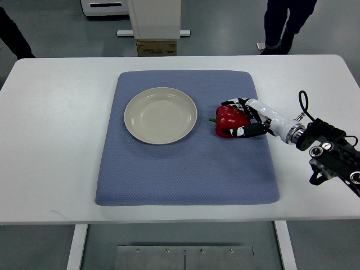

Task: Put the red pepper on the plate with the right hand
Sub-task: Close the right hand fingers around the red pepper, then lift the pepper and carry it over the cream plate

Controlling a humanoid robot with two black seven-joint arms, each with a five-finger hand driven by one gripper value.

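Right hand (246,118) clasping red pepper (229,121), beside plate (161,115)

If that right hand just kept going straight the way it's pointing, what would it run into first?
The right hand points toward the picture's left and already wraps the red pepper. Going straight on, it would probably carry the pepper over the blue mat to the plate rim, though height is unclear.
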